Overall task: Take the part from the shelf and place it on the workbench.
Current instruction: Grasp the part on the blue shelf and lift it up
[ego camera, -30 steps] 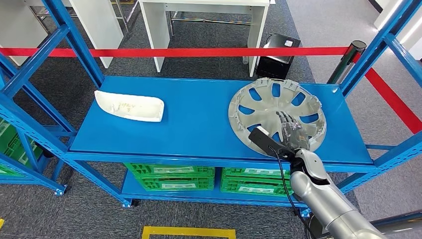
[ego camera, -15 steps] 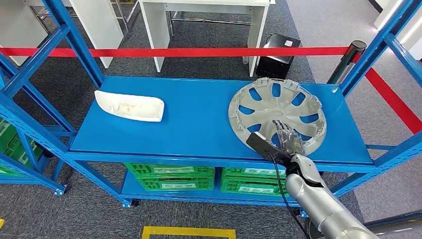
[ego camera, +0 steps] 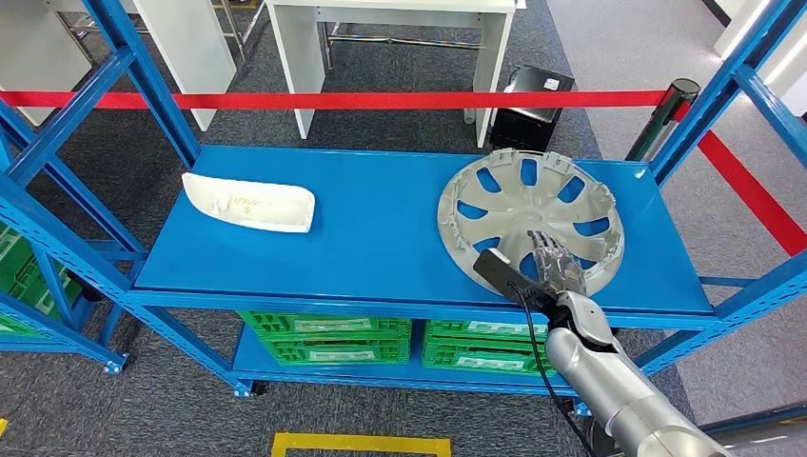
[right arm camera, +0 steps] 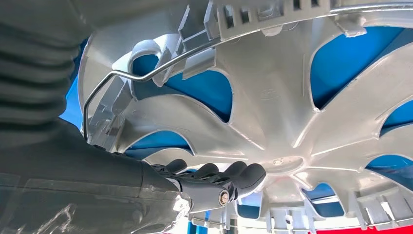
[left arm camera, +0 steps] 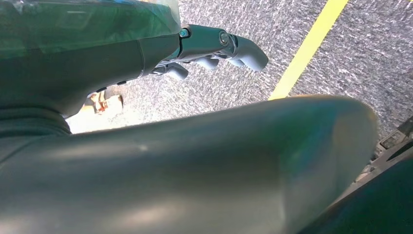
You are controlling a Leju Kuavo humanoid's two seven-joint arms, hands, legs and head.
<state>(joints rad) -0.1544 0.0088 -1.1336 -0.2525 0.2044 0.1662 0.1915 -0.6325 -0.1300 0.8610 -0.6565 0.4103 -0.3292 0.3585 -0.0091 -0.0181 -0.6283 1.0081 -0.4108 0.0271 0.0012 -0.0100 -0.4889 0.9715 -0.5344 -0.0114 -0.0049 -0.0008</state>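
Observation:
A silver hubcap lies inner face up on the right half of the blue shelf. My right hand reaches over its near rim, fingers stretched flat across the spokes toward the hub. In the right wrist view the dark fingers lie close against the hubcap, not closed around anything. A white curved part rests on the shelf's left end, far from the hand. My left hand hangs over the carpet, fingers loosely bent and holding nothing.
Blue uprights frame the shelf on both sides. Green crates sit on the lower level. Red barrier tape runs behind the shelf, with a white table and a black box beyond. A yellow floor line lies near my feet.
My right hand has drawn back a little toward the hubcap's near rim. The hubcap and the white part have stayed in place.

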